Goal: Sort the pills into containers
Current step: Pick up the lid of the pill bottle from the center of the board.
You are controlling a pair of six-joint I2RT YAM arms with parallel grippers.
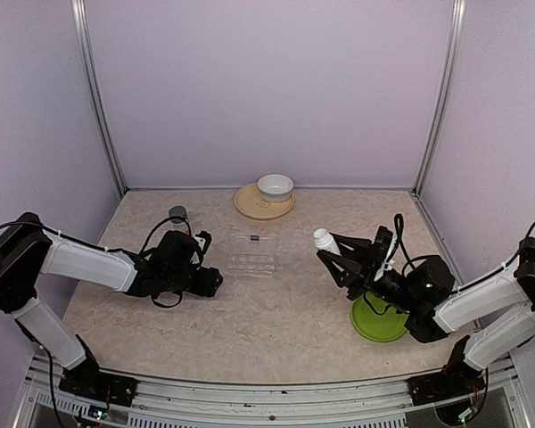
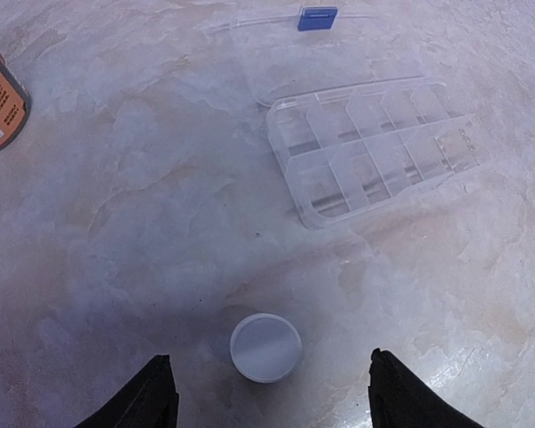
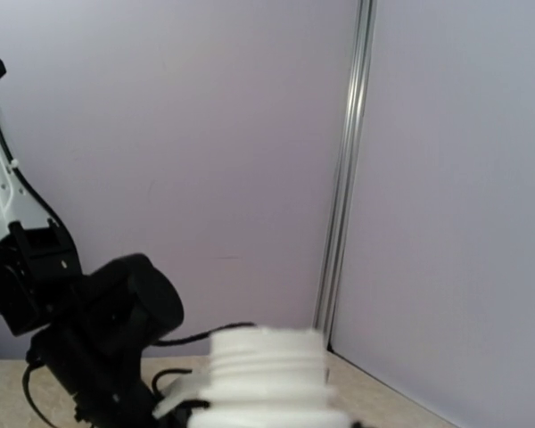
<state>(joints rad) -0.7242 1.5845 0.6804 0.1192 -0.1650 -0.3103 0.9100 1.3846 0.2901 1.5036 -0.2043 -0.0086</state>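
Observation:
The container, a clear compartmented pill box (image 2: 374,147) (image 1: 252,263), lies open at mid-table, its lid with a blue clasp (image 2: 317,18) folded back. No pills show in any view. My left gripper (image 2: 267,397) (image 1: 205,260) hovers low and open, one finger on either side of a small white cap (image 2: 266,347) that lies flat on the table; neither finger touches it. My right gripper (image 1: 332,250) is shut on a white uncapped bottle (image 1: 324,238), held up over the table to the right of the box. The bottle's threaded neck (image 3: 267,374) fills the bottom of the right wrist view.
An orange-labelled bottle (image 2: 0,102) with a dark cap (image 1: 177,214) stands left of the box. A white bowl (image 1: 275,186) on a tan plate (image 1: 248,207) sits at the back. A green plate (image 1: 379,321) lies under the right arm.

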